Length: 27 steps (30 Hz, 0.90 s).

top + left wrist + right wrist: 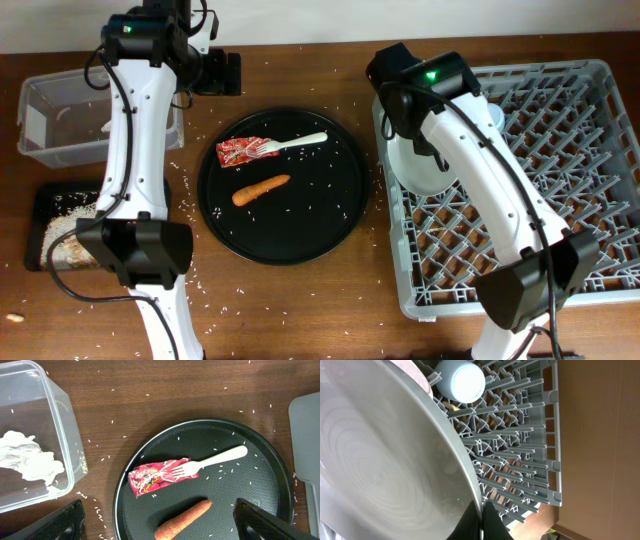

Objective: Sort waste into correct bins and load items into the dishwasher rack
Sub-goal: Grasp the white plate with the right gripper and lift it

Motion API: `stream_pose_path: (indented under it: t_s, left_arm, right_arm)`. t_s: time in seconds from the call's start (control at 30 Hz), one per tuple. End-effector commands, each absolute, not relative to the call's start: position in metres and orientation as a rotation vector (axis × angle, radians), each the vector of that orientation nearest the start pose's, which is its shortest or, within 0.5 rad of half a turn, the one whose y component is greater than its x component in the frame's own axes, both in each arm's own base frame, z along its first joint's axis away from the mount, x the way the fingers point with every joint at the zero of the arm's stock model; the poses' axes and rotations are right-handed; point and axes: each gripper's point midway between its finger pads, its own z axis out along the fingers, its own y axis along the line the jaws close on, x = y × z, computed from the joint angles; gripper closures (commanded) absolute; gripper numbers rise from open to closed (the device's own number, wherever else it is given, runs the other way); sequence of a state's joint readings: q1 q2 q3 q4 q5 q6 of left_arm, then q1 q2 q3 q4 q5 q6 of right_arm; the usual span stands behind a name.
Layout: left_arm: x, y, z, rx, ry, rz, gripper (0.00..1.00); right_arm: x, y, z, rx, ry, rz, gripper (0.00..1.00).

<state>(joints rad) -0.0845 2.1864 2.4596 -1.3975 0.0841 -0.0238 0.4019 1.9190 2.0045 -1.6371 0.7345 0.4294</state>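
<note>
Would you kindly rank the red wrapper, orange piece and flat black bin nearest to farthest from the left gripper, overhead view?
From the left gripper:
1. red wrapper, on the round tray's upper left
2. orange piece, lower on that tray
3. flat black bin, far lower left

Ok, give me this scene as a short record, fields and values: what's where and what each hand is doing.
round black tray: holds red wrapper, white fork with tines on it, orange piece
clear tub: white napkin inside
flat black tray: rice and brown scraps
rack: cup inside
left hand: open, empty, facing round black tray
right hand: shut on plate rim, at rack's left side
table: loose rice grains
</note>
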Motion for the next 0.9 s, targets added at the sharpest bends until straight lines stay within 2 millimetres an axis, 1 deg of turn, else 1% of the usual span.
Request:
stream_pose_path:
  t_s: [0.0, 0.13, 0.33, 0.4, 0.6, 0.67, 0.77, 0.83, 0.87]
  left_arm:
    - [0.498, -0.055, 0.230, 0.096, 2.693, -0.139, 0.05]
    - [0.497, -0.055, 0.230, 0.097, 2.697, -0.139, 0.05]
    - [0.497, -0.055, 0.230, 0.097, 2.698, -0.139, 0.05]
    - [0.497, -0.055, 0.230, 0.097, 2.698, -0.139, 0.05]
    - [0.497, -0.055, 0.230, 0.097, 2.698, -0.139, 0.05]
    - [0.497, -0.055, 0.230, 0.097, 2.698, -0.139, 0.05]
    - [0.497, -0.055, 0.230, 0.097, 2.698, -0.139, 0.05]
    - [0.497, -0.055, 0.230, 0.097, 2.698, -0.139, 0.05]
    - [0.497, -0.055, 0.230, 0.097, 2.698, -0.139, 0.05]
  right_arm:
    - [0.372, 0.023, 0.250, 0.091, 2.611, -0.989, 0.96]
    - [0.377, 0.020, 0.255, 0.096, 2.574, -1.011, 0.96]
    - [0.387, 0.025, 0.255, 0.064, 2.555, -0.988, 0.96]
    - [0.390, 0.025, 0.251, 0.060, 2.556, -0.992, 0.96]
    - [0.397, 0.006, 0.242, 0.109, 2.588, -0.997, 0.96]
    - [0.400, 0.010, 0.238, 0.087, 2.609, -0.960, 0.96]
    - [0.405, 0.022, 0.231, 0.012, 2.645, -0.874, 0.96]
    - [0.406, 0.027, 0.228, 0.011, 2.660, -0.832, 0.96]
    - [0.405, 0.027, 0.228, 0.009, 2.663, -0.830, 0.78]
